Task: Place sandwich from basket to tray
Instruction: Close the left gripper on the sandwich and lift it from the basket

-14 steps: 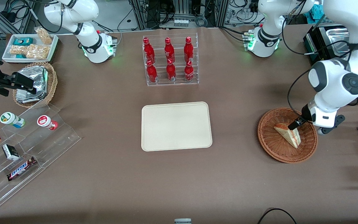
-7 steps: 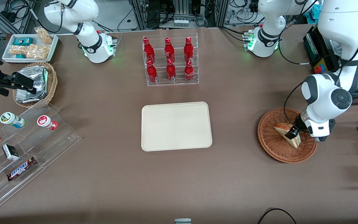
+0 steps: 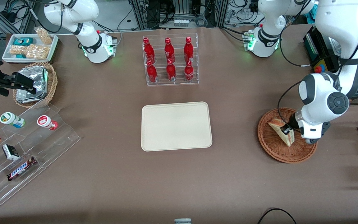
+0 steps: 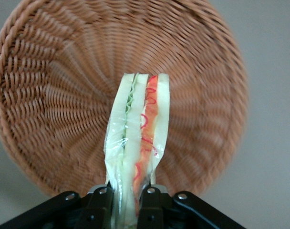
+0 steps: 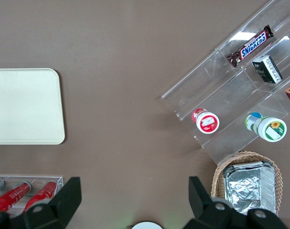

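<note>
The left arm's gripper (image 3: 288, 130) is hanging over the reddish-brown wicker basket (image 3: 270, 146), its 2 fingers (image 4: 101, 206) closing tight on the base of the sandwich (image 3: 280, 130). The plastic-wrapped wedge is lifted off the weave, its tip pointing away from the gripper across the basket's centre, green and red-orange layers showing edge-on. Seen from the front camera, the cream tray (image 3: 176, 126) is lying bare at about 9 o'clock from the basket, well apart, with 6 red bottles (image 3: 169, 59) standing in a clear rack at the tray's 12 o'clock.
</note>
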`<state>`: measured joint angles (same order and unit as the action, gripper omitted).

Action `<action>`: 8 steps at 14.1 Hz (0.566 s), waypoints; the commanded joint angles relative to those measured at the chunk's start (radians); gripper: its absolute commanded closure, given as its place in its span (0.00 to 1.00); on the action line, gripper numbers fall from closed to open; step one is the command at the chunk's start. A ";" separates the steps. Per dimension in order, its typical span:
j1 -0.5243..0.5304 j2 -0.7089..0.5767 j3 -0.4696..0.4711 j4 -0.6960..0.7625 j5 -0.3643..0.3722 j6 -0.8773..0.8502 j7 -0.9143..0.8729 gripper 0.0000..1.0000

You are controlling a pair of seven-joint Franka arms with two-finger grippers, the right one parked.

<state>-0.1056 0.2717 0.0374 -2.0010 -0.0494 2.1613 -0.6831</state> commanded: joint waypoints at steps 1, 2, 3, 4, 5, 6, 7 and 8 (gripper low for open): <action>-0.103 0.047 0.007 0.170 0.014 -0.168 0.196 0.96; -0.132 0.064 0.006 0.204 0.013 -0.191 0.259 0.96; -0.172 0.067 0.006 0.209 0.002 -0.192 0.254 0.97; -0.216 0.072 0.004 0.209 0.002 -0.180 0.248 0.99; -0.276 0.095 0.004 0.218 -0.001 -0.160 0.234 1.00; -0.328 0.118 0.006 0.229 -0.009 -0.123 0.199 1.00; -0.376 0.144 0.004 0.232 -0.023 -0.074 0.154 1.00; -0.423 0.170 0.004 0.237 -0.046 -0.020 0.110 1.00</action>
<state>-0.4406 0.3738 0.0259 -1.8092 -0.0650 2.0800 -0.5129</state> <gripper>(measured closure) 0.855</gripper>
